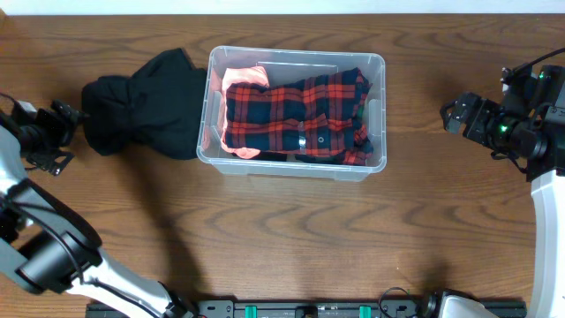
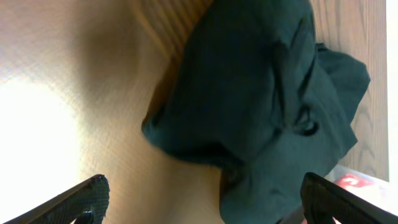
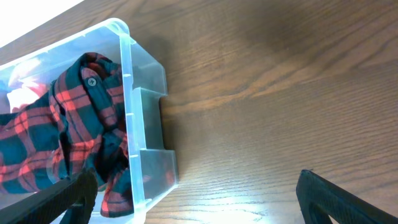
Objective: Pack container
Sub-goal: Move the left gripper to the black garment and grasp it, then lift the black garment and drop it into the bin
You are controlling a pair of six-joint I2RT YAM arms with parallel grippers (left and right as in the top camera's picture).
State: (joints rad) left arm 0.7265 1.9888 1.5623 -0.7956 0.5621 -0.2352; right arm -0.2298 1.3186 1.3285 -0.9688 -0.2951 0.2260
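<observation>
Left wrist view first: the left gripper (image 2: 202, 182) has its two dark fingers spread wide at the bottom corners of the picture, and nothing is held between them. Just ahead of the tips lies a black garment (image 2: 261, 93), crumpled into a soft heap on the wooden table (image 1: 291, 230). From overhead the tips sit right at the left edge of that heap, though I cannot tell whether they touch the cloth.

Across the table, the right gripper (image 3: 196, 176) is also wide open and empty, with only bare wood between its fingers. It points towards the right end of the container (image 1: 296, 51) but stays apart from it.

The container stands upright at the middle of the table, a little towards the far side, with its long side running left to right. Its clear walls and thick rim show plainly in the right wrist view. Inside, a red-and-navy plaid shirt (image 1: 300, 110) is bunched up and fills most of the floor, pressing against the right wall. A salmon-pink piece of cloth (image 1: 243, 79) lies beneath it at the left end, showing along the far-left corner and the left wall.

The black garment lies outside, stretching from the left gripper to the container's left wall, and its right edge rests against that wall.
</observation>
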